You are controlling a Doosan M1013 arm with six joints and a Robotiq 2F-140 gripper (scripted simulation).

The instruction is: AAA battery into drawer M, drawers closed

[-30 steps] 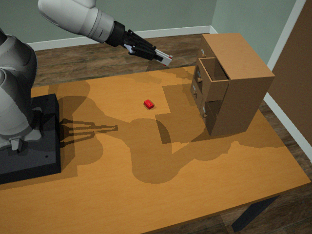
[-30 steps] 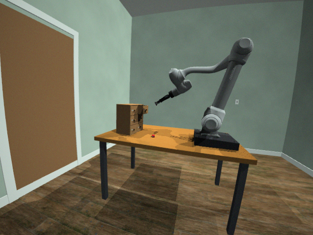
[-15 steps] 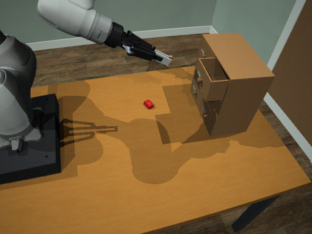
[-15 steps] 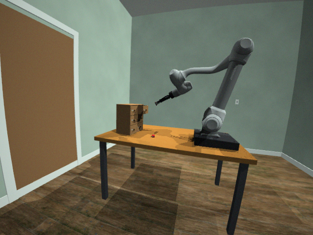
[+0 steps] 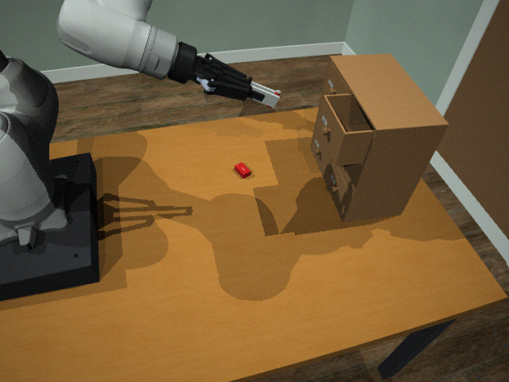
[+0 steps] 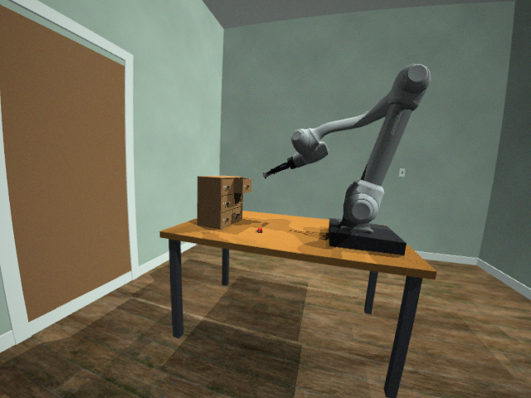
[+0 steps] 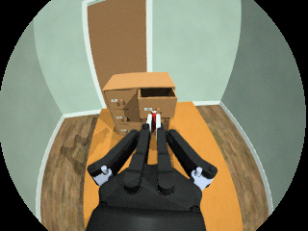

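Note:
My gripper [image 5: 258,95] is shut on the AAA battery [image 5: 276,93], a red cylinder with an end that sticks out past the fingertips. It hangs in the air well above the table, left of the small wooden chest [image 5: 380,131] and about level with its top. One upper drawer [image 5: 347,121] stands pulled out and looks empty; the other drawers are in. The drawer labels are too small to read. In the wrist view the battery [image 7: 153,118] points at the open drawer [image 7: 158,98], still short of it. The exterior view shows the gripper [image 6: 266,173] apart from the chest [image 6: 218,201].
A small red block [image 5: 242,169] lies on the table between the robot base [image 5: 44,230] and the chest; it also shows in the exterior view [image 6: 260,230]. The chest stands near the table's far right edge.

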